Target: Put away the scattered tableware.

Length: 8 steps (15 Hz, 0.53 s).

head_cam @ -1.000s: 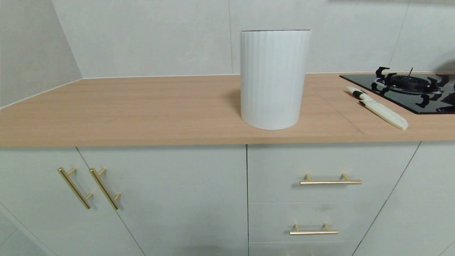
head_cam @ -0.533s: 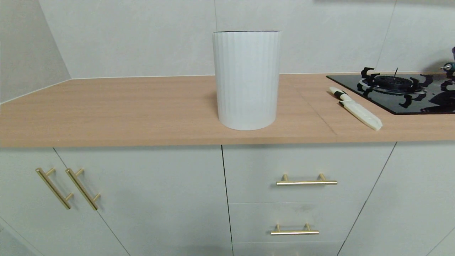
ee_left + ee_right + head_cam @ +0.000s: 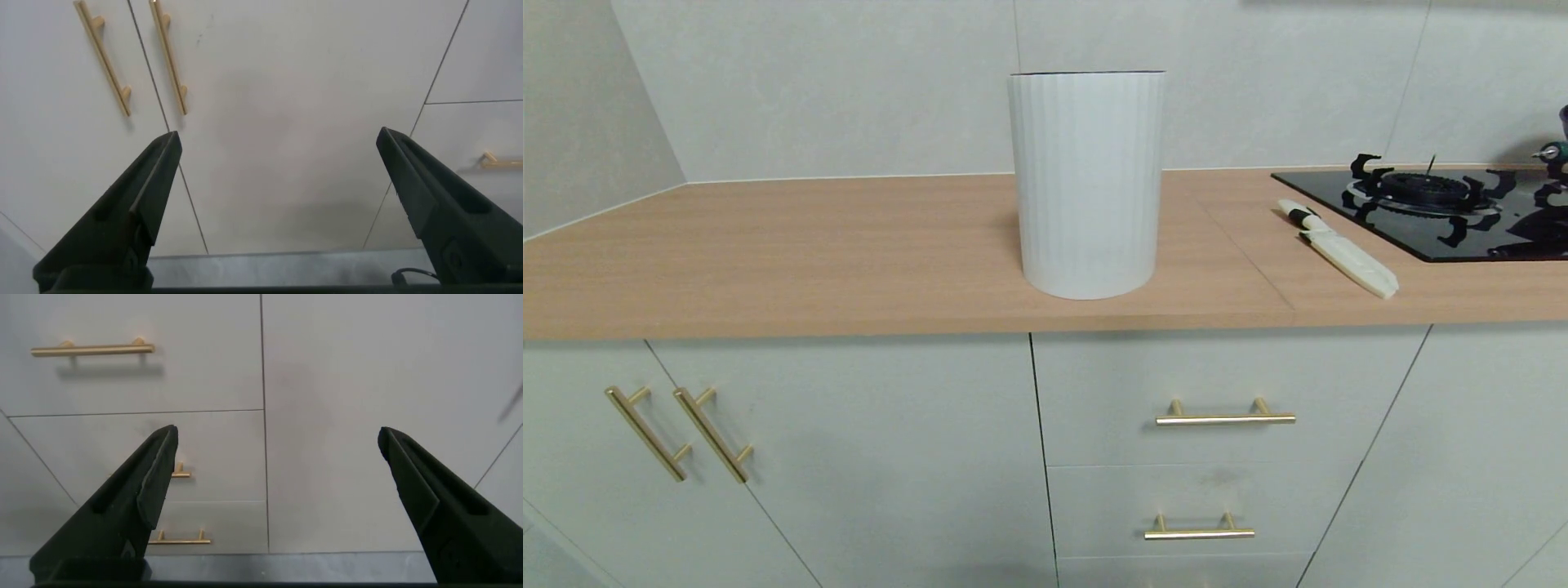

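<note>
A tall white ribbed cylindrical container point(image 3: 1086, 184) stands on the light wooden surface point(image 3: 809, 253). Well to its right, a cream-bladed knife point(image 3: 1338, 249) lies flat beside the black gas hob point(image 3: 1445, 212). The left gripper point(image 3: 278, 137) and right gripper point(image 3: 278, 434), both spread wide and holding nothing, face white cabinet fronts point(image 3: 286, 98).

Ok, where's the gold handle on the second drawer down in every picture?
Head view: second drawer handle, near the bottom, right of centre.
Left wrist view: just one end, cut off by the frame.
Right wrist view: one end, below the long top handle.
Shared landmark: the seam above that drawer.
</note>
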Motion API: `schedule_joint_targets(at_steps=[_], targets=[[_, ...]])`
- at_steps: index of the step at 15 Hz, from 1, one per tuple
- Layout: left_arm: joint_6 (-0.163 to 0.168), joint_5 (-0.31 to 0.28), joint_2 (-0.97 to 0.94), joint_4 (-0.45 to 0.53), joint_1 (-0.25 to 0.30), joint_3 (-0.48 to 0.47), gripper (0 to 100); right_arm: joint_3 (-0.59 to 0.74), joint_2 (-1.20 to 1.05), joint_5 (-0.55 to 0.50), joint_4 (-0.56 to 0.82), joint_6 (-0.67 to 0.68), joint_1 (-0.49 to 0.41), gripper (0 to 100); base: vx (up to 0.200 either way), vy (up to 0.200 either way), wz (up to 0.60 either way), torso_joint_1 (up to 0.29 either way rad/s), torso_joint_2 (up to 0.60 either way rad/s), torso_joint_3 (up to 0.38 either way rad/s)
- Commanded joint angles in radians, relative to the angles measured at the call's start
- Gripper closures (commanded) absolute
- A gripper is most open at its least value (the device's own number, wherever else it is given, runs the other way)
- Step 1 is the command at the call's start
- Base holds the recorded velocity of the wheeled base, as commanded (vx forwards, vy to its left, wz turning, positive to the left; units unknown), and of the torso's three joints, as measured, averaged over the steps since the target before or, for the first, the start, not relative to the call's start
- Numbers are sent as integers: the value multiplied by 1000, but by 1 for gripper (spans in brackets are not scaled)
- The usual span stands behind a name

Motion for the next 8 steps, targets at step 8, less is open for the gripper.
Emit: schedule_joint_targets(at_steps=[8], targets=[[0,0,0,0,-1,0,0,0,2,0,0,0,0,0,0,0,0,23,-83,-63]])
